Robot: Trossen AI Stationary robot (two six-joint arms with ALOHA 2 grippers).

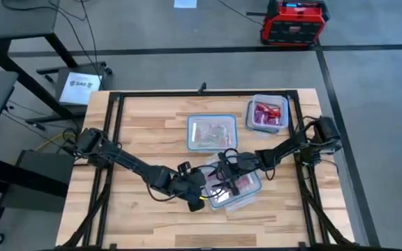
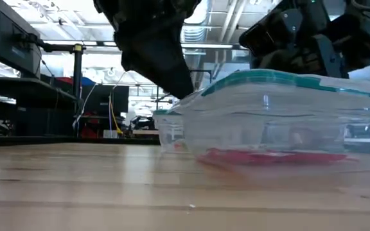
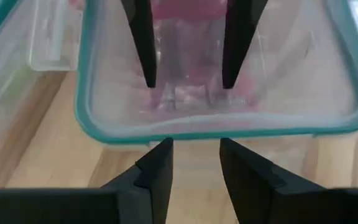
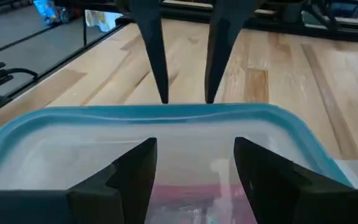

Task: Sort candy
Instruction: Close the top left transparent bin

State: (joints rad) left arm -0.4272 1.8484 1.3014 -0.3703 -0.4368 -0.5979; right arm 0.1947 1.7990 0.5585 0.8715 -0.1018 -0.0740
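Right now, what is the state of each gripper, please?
Left gripper: open, holding nothing, at the near container's rim.
Right gripper: open, holding nothing, over the same container's opposite rim.

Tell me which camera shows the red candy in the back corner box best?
The high view: the red candy sits plainly inside the far-right container. The low and both wrist views show the near container and its pink sweets, not that box.
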